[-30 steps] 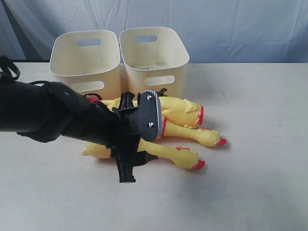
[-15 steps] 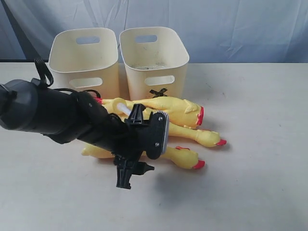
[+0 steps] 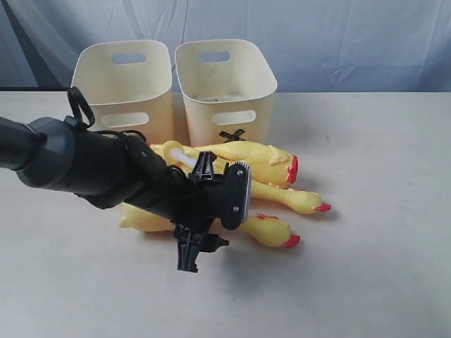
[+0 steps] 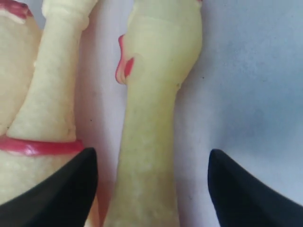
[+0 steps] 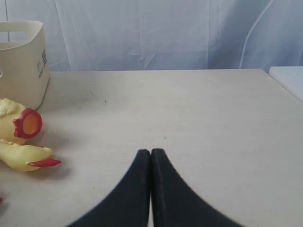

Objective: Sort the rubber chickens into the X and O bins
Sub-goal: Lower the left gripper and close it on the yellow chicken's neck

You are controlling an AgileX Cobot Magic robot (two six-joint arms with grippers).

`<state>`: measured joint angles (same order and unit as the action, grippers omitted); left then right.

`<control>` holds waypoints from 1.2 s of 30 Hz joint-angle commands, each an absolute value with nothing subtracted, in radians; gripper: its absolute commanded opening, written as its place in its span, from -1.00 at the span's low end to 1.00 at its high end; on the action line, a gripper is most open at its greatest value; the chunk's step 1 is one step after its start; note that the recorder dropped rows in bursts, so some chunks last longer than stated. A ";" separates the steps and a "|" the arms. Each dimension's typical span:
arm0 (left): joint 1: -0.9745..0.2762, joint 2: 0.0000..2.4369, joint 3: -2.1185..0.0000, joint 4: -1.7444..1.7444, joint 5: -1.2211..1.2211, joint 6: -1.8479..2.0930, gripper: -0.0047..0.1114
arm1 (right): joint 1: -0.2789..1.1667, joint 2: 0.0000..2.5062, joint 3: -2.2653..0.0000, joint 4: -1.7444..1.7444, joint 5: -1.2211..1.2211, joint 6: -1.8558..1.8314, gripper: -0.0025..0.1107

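Note:
Three yellow rubber chickens lie side by side in front of two cream bins: the back one (image 3: 262, 158), the middle one (image 3: 290, 200) and the front one (image 3: 272, 229). The right bin (image 3: 227, 84) shows a black X low on its front wall. No mark shows on the left bin (image 3: 124, 86). My left gripper (image 3: 201, 225) hangs low over the front chicken. In the left wrist view it (image 4: 152, 189) is open, and its jaws straddle that chicken's long neck (image 4: 149, 142) without touching it. My right gripper (image 5: 150, 156) is shut on nothing, above bare table.
In the left wrist view a second chicken (image 4: 45, 99) with a red band lies right beside one black fingertip (image 4: 61, 194). The right wrist view shows red-tipped chickens (image 5: 26, 125) and a bin wall (image 5: 23, 61) off to one side. A blue-grey cloth (image 3: 338, 35) hangs behind the table.
My left arm has swung lower and further toward the front chicken, uncovering the X on the right bin. The left bin has shifted slightly; the chickens and right bin have not moved.

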<state>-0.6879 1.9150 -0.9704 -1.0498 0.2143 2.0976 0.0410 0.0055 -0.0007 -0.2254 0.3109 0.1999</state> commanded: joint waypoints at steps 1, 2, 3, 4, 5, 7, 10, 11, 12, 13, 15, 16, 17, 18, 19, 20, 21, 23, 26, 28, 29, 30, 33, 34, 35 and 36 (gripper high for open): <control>-0.690 1.920 -0.974 -1.065 0.193 2.124 0.17 | 0.042 0.000 0.000 -0.223 0.306 0.201 -0.97; -0.690 1.920 -0.974 -1.065 0.193 2.119 0.17 | 0.042 0.000 0.000 -0.223 0.306 0.201 -0.97; -0.690 1.920 -0.974 -1.065 0.193 2.075 0.17 | 0.042 0.000 0.000 -0.223 0.306 0.201 -0.97; -0.690 1.920 -0.974 -1.065 0.188 2.052 0.17 | 0.042 0.000 0.000 -0.223 0.306 0.201 -0.97; -0.690 1.920 -0.974 -1.065 0.169 1.982 0.17 | 0.042 0.000 0.000 -0.223 0.306 0.201 -0.97; -0.690 1.919 -0.974 -1.059 0.135 1.877 0.12 | 0.042 0.000 0.000 -0.223 0.306 0.201 -0.97; -0.690 1.906 -0.974 -0.990 0.135 1.832 0.06 | 0.042 0.000 0.000 -0.223 0.306 0.201 -0.97; -0.690 1.893 -0.974 -0.994 0.137 1.827 0.06 | 0.042 0.000 0.000 -0.223 0.306 0.201 -0.97; -0.693 1.881 -0.974 -0.994 0.141 1.801 0.06 | 0.042 0.000 0.000 -0.223 0.306 0.201 -0.97; -0.693 1.876 -0.974 -0.986 0.149 1.778 0.06 | 0.042 0.000 0.000 -0.223 0.306 0.201 -0.97; -0.693 1.864 -0.974 -0.970 0.195 1.744 0.06 | 0.042 0.000 0.000 -0.223 0.306 0.201 -0.97; -0.693 1.862 -0.974 -0.964 0.212 1.717 0.06 | 0.042 0.000 0.000 -0.223 0.306 0.201 -0.97; -0.693 1.862 -0.974 -0.962 0.221 1.680 0.06 | 0.042 0.000 0.000 -0.223 0.306 0.201 -0.97; -0.693 1.862 -0.974 -0.944 0.231 1.654 0.05 | 0.042 0.000 0.000 -0.223 0.306 0.201 -0.97; -0.693 1.862 -0.974 -0.899 0.238 1.614 0.05 | 0.042 0.000 0.000 -0.223 0.306 0.201 -0.97; -0.693 1.862 -0.974 -0.837 0.240 1.565 0.05 | 0.042 0.000 0.000 -0.223 0.306 0.201 -0.97; -0.693 1.862 -0.974 -0.779 0.242 1.521 0.05 | 0.042 0.000 0.000 -0.223 0.306 0.201 -0.97; -0.693 1.862 -0.974 -0.660 0.245 1.435 0.05 | 0.042 0.000 0.000 -0.223 0.306 0.201 -0.97; -0.693 1.862 -0.974 -0.472 0.250 1.314 0.05 | 0.042 0.000 0.000 -0.223 0.306 0.201 -0.97; -0.693 1.862 -0.974 -0.406 0.252 1.267 0.05 | 0.042 0.000 0.000 -0.223 0.306 0.201 -0.97; -0.693 1.862 -0.974 -0.388 0.252 1.255 0.05 | 0.042 0.000 0.000 -0.223 0.306 0.201 -0.97; -0.693 1.862 -0.974 -0.383 0.252 1.253 0.05 | 0.042 0.000 0.000 -0.223 0.306 0.201 -0.97; -0.700 1.862 -0.974 -0.386 0.254 1.248 0.05 | 0.042 0.000 0.000 -0.223 0.306 0.201 -0.97; -0.706 1.862 -0.974 -0.388 0.254 1.248 0.05 | 0.042 0.000 0.000 -0.223 0.306 0.201 -0.97; -0.714 1.862 -0.974 -0.388 0.254 1.248 0.05 | 0.042 0.000 0.000 -0.223 0.306 0.201 -0.97; -0.723 1.862 -0.974 -0.388 0.254 1.248 0.05 | 0.042 0.000 0.000 -0.223 0.306 0.201 -0.97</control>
